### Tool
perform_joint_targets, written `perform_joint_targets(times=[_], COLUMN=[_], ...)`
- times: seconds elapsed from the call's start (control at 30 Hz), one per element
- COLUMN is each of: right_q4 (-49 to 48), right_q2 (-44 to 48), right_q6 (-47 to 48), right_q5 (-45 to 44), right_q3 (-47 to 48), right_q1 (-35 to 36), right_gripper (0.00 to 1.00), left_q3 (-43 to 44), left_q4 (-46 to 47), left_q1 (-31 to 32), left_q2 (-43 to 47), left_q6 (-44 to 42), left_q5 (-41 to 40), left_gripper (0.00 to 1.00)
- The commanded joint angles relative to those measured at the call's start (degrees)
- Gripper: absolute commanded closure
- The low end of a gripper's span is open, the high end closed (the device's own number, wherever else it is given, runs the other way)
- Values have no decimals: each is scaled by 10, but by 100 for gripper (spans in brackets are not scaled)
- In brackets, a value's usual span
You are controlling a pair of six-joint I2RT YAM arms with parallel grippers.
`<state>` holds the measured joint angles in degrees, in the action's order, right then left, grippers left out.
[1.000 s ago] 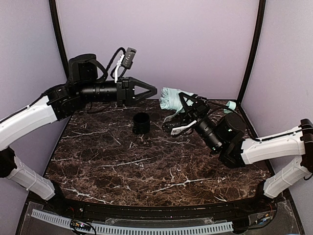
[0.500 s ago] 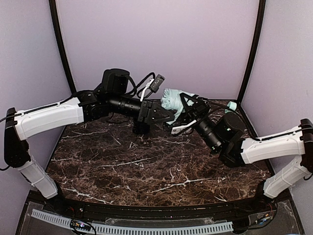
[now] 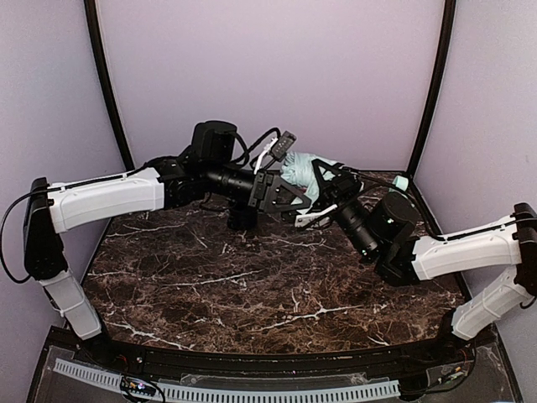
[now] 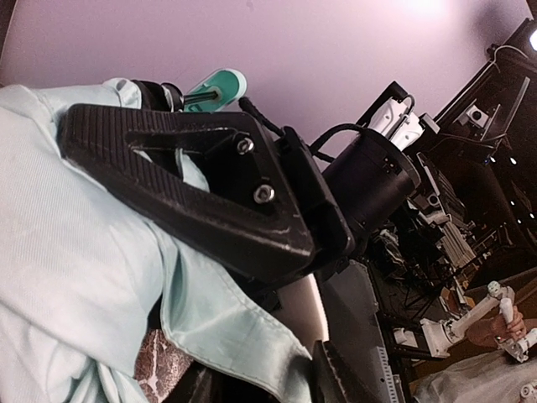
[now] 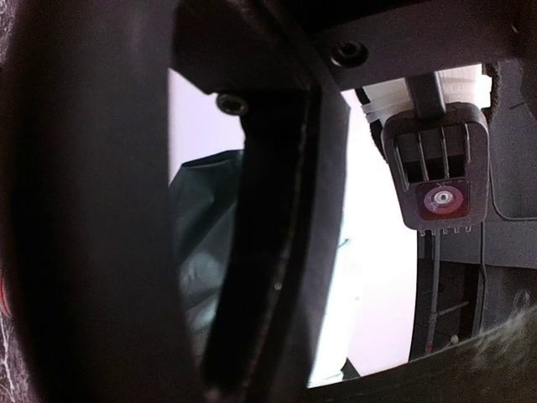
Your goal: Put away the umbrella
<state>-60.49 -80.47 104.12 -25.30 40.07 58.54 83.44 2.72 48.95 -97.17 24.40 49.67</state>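
Observation:
The umbrella (image 3: 300, 165) is a bunched pale mint-green bundle held above the back of the table, its small mint handle (image 3: 400, 181) sticking out to the right. My right gripper (image 3: 324, 188) is shut on the bundle from the right; in the left wrist view one of its ribbed black fingers (image 4: 168, 180) presses against the umbrella's fabric (image 4: 67, 252). My left gripper (image 3: 293, 200) reaches in from the left and is open, with a hanging edge of the fabric between its fingers (image 4: 331, 382). In the right wrist view the fabric (image 5: 197, 243) shows only dimly behind a dark finger.
A dark mug (image 3: 243, 220) stands on the marble table (image 3: 252, 294) under the left forearm, mostly hidden by it. Purple walls close in the back and sides. The left wrist camera (image 5: 440, 180) hangs close in front of the right wrist.
The left arm has swung right and down from beside the bundle until its fingers reach the fabric's lower edge, now covering the mug. The right arm and the umbrella have stayed put.

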Motion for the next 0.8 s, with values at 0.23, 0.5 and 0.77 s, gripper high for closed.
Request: perform_joint_targets(times=[0.23,0.5,0.77], right_q4=[-18,-6,12], right_q2=[0,-5,-3], right_q6=[-14,-19,-23], right_q5=[27,23,18], right_q3=[25,30,31], right_q1=[14,14,15], right_gripper=[100,100,100], left_q3=[43,62,86], left_q4=[60,56,27], left_q1=[-4,-3,3], left_q2=[-19,-12,-14], left_q6=[19,2,-20], left_q5=[47,58,77], left_gripper=[77,95,65])
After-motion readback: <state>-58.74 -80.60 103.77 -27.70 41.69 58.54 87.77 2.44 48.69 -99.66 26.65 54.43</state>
